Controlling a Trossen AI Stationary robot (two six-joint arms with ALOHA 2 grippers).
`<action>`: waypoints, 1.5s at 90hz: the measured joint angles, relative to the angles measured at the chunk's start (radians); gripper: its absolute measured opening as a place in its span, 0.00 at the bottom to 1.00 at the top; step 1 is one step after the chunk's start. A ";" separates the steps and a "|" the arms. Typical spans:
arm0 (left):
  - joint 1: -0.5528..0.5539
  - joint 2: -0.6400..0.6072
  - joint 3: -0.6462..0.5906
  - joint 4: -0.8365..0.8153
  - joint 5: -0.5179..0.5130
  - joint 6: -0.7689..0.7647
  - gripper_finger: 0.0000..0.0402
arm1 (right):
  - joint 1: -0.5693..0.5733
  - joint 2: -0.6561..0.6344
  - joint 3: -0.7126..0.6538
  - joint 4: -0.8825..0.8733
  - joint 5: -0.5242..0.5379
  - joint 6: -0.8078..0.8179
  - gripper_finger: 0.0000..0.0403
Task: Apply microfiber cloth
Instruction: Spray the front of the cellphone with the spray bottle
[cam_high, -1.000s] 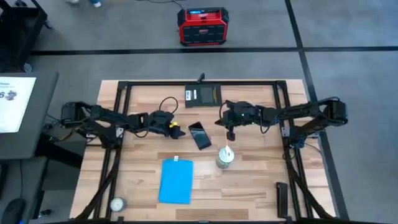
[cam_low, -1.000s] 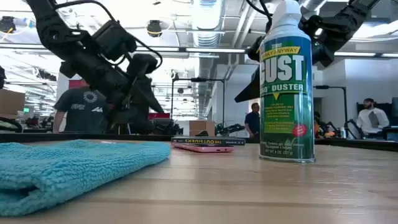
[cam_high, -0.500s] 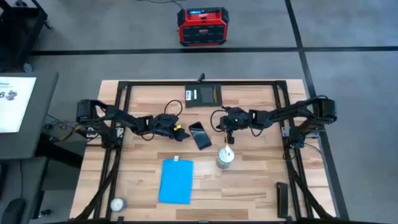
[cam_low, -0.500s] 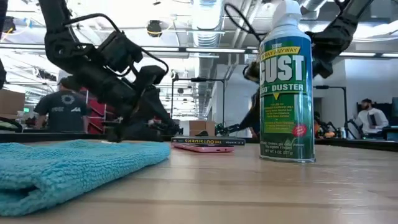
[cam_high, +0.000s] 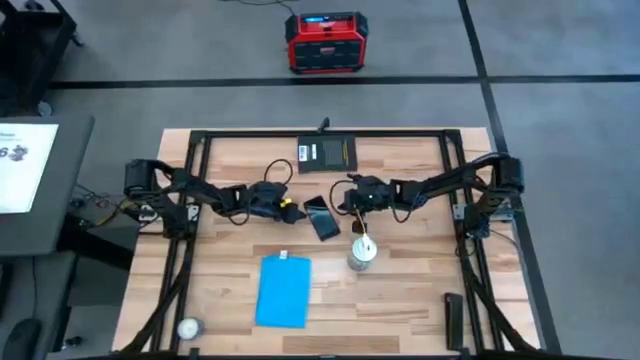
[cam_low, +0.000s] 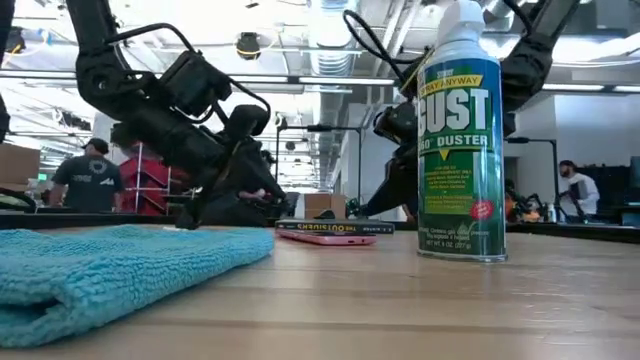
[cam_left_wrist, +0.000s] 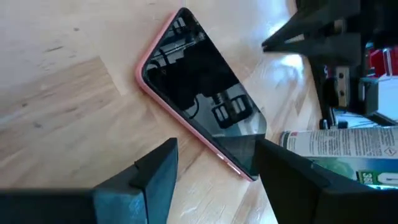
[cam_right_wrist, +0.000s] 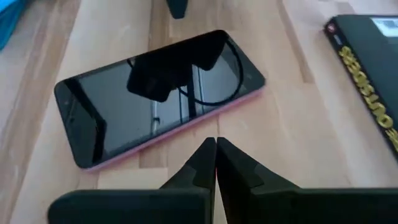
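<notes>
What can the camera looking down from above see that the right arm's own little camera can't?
Only the high view shows the whole table, the microfiber cloth lying flat and untouched, the duster can, both arms, and the red box on the floor.

Only the right wrist view shows the right gripper with its fingers shut together, just short of the phone's pink edge, and the dark reflections on the screen.

Both show the phone lying screen up, the black book beside it, and the left gripper near the phone's other side.
</notes>
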 joint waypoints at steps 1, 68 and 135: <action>0.000 0.000 0.000 0.000 0.000 0.000 0.48 | 0.000 0.000 0.004 -0.006 0.000 -0.002 0.00; -0.003 0.000 0.001 -0.059 -0.054 -0.077 0.48 | 0.012 0.127 0.118 -0.162 0.002 -0.049 0.00; -0.034 0.045 0.037 -0.105 -0.073 -0.182 0.48 | 0.042 0.148 0.172 -0.161 -0.015 -0.075 0.00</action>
